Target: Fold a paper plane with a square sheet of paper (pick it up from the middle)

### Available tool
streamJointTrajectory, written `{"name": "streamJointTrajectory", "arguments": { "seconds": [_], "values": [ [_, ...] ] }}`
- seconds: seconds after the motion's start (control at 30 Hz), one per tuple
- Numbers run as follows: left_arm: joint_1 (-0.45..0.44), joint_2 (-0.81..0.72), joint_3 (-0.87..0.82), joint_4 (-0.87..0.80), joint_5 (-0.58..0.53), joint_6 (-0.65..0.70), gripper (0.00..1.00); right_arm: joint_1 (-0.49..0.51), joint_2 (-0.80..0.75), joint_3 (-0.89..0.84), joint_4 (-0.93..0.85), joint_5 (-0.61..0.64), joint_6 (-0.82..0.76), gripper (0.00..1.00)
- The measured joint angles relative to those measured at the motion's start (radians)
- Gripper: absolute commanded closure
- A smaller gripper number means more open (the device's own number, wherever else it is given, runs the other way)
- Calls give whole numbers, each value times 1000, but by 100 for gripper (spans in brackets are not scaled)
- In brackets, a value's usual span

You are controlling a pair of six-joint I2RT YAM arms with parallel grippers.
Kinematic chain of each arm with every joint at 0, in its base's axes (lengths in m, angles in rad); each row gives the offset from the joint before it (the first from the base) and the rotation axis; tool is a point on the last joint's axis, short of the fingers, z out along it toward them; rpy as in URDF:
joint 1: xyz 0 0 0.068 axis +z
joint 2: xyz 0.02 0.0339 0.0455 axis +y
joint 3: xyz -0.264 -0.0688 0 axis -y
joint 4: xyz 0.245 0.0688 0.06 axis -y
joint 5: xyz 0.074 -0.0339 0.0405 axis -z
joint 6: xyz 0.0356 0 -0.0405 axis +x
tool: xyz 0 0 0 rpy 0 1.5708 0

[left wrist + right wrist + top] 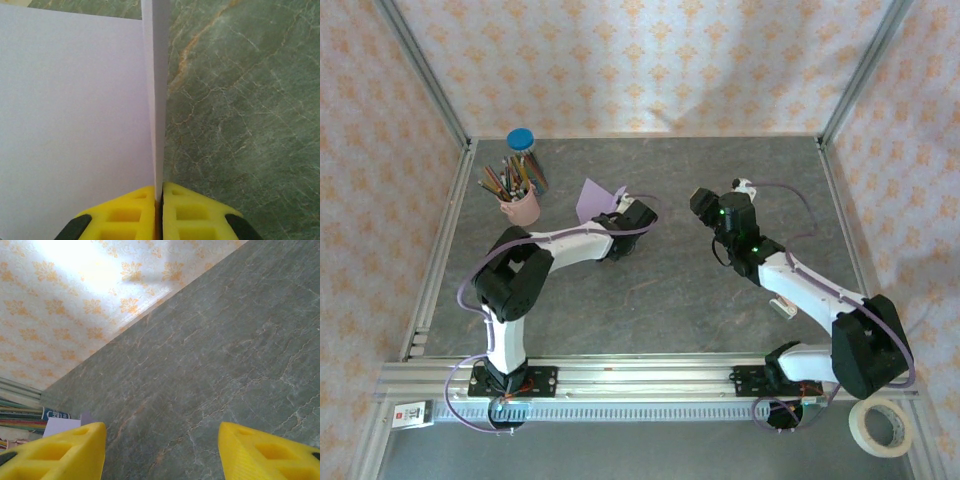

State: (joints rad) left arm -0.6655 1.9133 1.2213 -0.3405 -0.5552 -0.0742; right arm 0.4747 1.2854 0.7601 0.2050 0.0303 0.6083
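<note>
The thin, pale lilac sheet of paper [597, 200] sits just to the right of the pink pencil cup [523, 206]. From above it is a small creased shape with one pointed corner. It is pinched in the left tool [617, 210].

In the left wrist view the sheet [75, 125] shows two parts. One panel spreads wide to the left. The other stands edge-on, a narrow pale strip running straight up from between the yellow fingers [130, 217]. The left tool [160, 195] is clamped down on that strip, its fingers all but meeting with only the paper between them.

The grey-green marbled stone counter [670, 290] lies bare to the right of the sheet. The right tool [704, 203] hangs farther right of the cup again, past the sheet and well apart from it. In its own view the right tool [162, 445] has its yellow fingers [65, 452] standing moderately apart, with plain counter showing in the gap. A pale corner of the sheet [62, 426] peeks in at the lower left.

The cup is stuffed with coloured pencils [510, 180], and a blue-lidded jar [521, 140] stands just behind it. A roll of cream masking tape [880, 427] lies far from the cup, off the counter at the near right corner.
</note>
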Motion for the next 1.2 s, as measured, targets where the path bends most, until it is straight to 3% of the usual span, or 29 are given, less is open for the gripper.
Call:
{"name": "streamJointTrajectory", "arguments": {
  "seconds": [0.23, 0.47, 0.83, 1.2],
  "values": [
    [-27, 60, -23, 17, -30, -24, 88, 0, 29, 1, -11, -1, 0, 40],
    [-40, 73, -34, 19, -26, -60, 77, 0, 32, 1, -12, -3, 4, 40],
    [-48, 74, -37, 18, 35, -117, 72, 0, 72, 2, -12, -21, 18, 40],
    [-51, 53, -10, -11, 140, -192, 59, 0, 75, 3, -11, -26, 31, 38]
  ]
}}
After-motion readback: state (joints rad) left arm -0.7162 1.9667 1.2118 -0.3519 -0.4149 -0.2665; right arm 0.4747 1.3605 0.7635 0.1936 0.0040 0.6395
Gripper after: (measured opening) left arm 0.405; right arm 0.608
